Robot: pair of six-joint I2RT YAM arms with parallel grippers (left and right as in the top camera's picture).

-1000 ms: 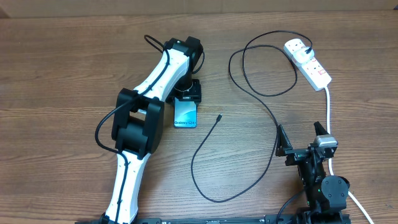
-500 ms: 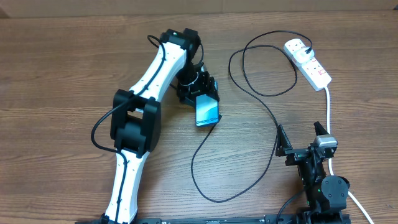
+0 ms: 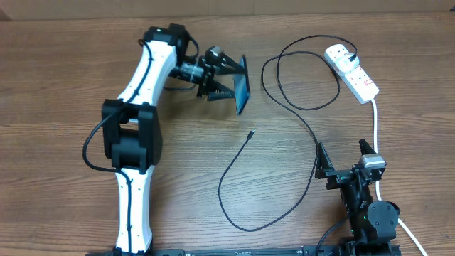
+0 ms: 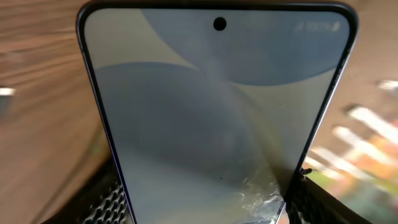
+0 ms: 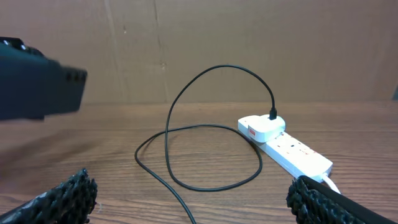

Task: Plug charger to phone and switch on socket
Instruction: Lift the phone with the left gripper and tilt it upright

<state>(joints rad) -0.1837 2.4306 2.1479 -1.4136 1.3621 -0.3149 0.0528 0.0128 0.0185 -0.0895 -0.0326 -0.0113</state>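
Note:
My left gripper [image 3: 229,83] is shut on the phone [image 3: 242,84] and holds it up off the table, tilted on edge. The phone's light blue screen [image 4: 211,118] fills the left wrist view between the two fingers. The charger cable [image 3: 284,107] loops across the table. Its small connector tip [image 3: 250,134] lies free on the wood below the phone. Its other end is plugged into the white socket strip [image 3: 353,71] at the far right, also in the right wrist view [image 5: 283,144]. My right gripper [image 3: 346,158] is open and empty near the front edge.
The strip's thick white cord [image 3: 375,128] runs down the right side past my right gripper. The black cable [image 5: 186,168] lies on the wood in front of the right gripper. A cardboard wall [image 5: 249,43] stands behind the table.
My left gripper has lifted the phone off the table, swung it up and to the right, and turned it onto its edge. The cable and right arm have not moved.

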